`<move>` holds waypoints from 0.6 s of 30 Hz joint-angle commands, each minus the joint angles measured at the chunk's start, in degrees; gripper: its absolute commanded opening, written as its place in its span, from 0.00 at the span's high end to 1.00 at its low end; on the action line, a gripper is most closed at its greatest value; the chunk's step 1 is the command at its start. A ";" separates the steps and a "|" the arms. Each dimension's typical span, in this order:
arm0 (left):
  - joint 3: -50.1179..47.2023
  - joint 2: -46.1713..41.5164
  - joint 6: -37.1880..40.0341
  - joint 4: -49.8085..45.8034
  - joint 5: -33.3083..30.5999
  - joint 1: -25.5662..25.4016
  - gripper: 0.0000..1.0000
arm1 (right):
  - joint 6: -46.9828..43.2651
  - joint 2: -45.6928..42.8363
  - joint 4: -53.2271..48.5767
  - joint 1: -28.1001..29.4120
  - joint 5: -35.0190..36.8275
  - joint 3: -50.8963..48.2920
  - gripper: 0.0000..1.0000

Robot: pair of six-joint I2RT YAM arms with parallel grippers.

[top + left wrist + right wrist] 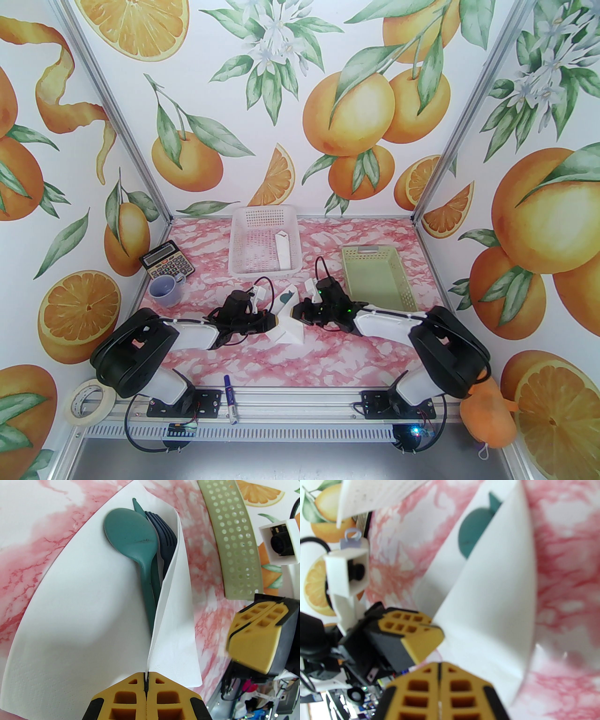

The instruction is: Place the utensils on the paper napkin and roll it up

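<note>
Pinching a fold of the paper napkin (82,620), my left end effector (146,676) is clamped tight; right end effector (440,666) closed, seemingly empty. Tugging may tear paper or spill utensils (138,548).

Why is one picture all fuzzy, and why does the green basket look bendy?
Right wrist view: out of focus, so the teal spoon and the paper napkin have smeary edges. Left wrist view: sharp, but the wide lens bends the green basket into a curve, and a soft grey shadow lies on the napkin. Top external view: bright, even, crisp.
</note>
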 commanded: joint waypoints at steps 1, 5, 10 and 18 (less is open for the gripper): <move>1.94 -0.85 1.76 -1.64 -1.28 0.09 1.00 | -4.49 -2.06 -7.18 -1.37 2.53 -0.09 1.00; 2.13 -0.75 2.50 -2.68 -2.02 0.19 1.00 | -5.72 -3.06 -7.81 -1.44 1.70 -0.88 1.00; 2.22 -0.75 3.32 -3.91 -2.92 0.32 1.00 | -5.81 -3.83 -6.75 -1.11 -0.30 -2.20 1.00; 2.57 1.04 4.02 -3.82 -3.34 0.35 1.00 | -4.88 -4.12 -5.52 2.01 -1.85 -3.80 1.00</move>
